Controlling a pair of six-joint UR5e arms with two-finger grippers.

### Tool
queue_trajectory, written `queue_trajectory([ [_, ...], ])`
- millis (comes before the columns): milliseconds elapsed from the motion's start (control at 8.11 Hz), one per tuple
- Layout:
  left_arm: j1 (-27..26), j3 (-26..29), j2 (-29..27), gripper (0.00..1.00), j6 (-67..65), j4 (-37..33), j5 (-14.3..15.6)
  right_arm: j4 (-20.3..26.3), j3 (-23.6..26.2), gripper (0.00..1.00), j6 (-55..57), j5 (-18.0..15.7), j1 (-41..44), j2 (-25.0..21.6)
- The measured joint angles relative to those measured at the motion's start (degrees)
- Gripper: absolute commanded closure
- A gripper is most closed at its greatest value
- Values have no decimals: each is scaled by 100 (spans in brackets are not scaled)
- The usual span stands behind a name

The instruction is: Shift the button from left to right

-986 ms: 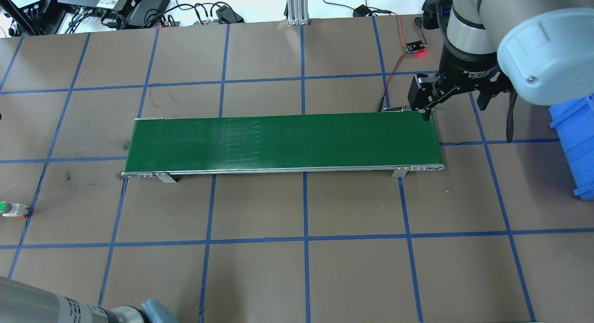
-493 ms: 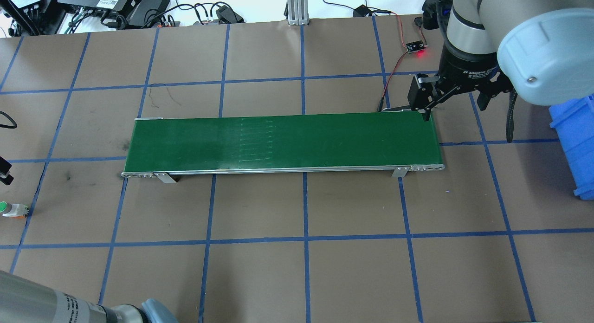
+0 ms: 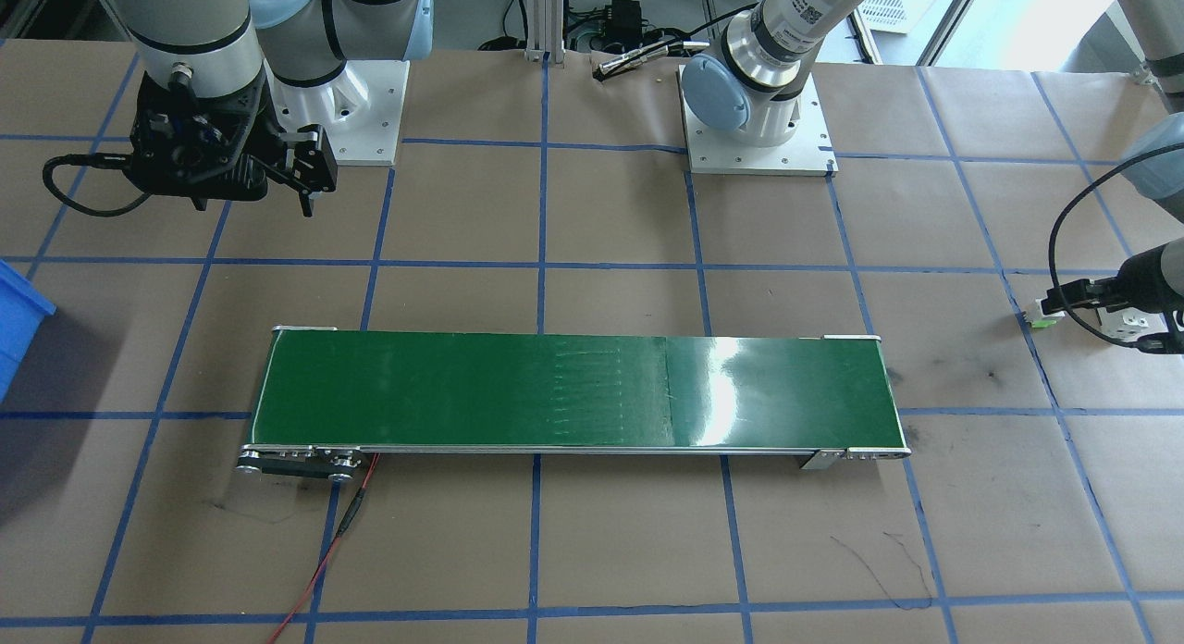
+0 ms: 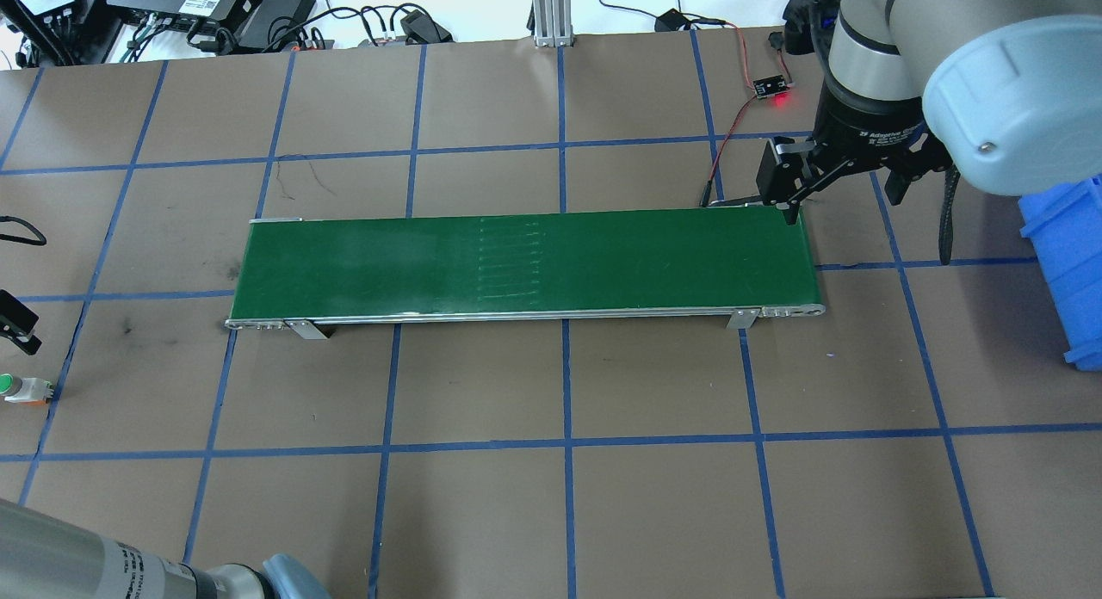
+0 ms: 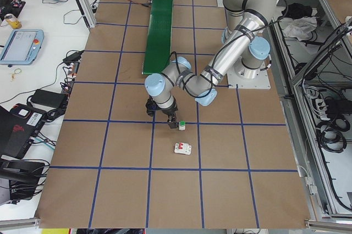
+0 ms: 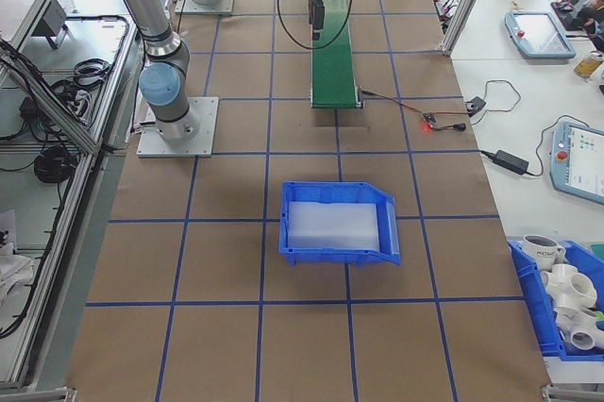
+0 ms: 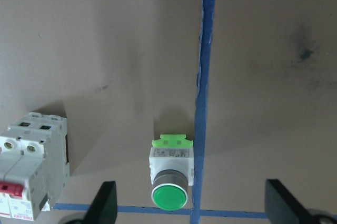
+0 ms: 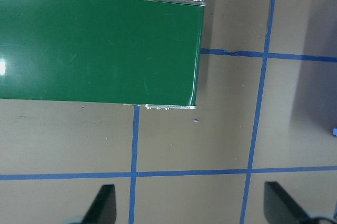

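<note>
- Front-facing view: the left gripper (image 3: 1054,307) is at the right edge, low over the table (image 3: 592,551). A lime-green speck beside its tip is probably the button's trim. The right gripper (image 3: 310,177) hangs well apart, beyond the far end of the conveyor belt (image 3: 573,390).
- Overhead view: the button (image 4: 19,387) lies at the far left edge on the table, well clear of the belt. A dark finger of the left gripper has entered the view just above it; a second ago less of it was visible. Judgement: the approach is under way; the grasp is not yet made.
- Left side view: the left arm's wrist hangs over the button, with a circuit breaker (image 5: 183,148) near.
- Left wrist view: the fingers (image 7: 105,203) are spread wide, bracketing the button (image 7: 169,172) without contact. The breaker sits just beside the left finger; collision is a risk.
- Right wrist view: fingers (image 8: 102,203) spread apart, empty, over the belt's end.
</note>
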Motion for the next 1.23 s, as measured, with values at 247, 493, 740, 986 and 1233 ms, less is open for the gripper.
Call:
queue_trajectory([
  [247,2,-3,-196,0,-14,172,97,0,0,0,0,0,0,0],
  [493,3,-41,-319,0,-32,222,115,0,0,0,0,0,0,0],
  [740,9,-70,-393,0,-28,233,121,0,0,0,0,-3,0,0],
  [986,83,-79,-431,0,-10,238,134,3,0,0,0,-1,0,0],
  [1233,173,-84,-540,0,-5,242,142,0,0,0,4,0,0,0],
])
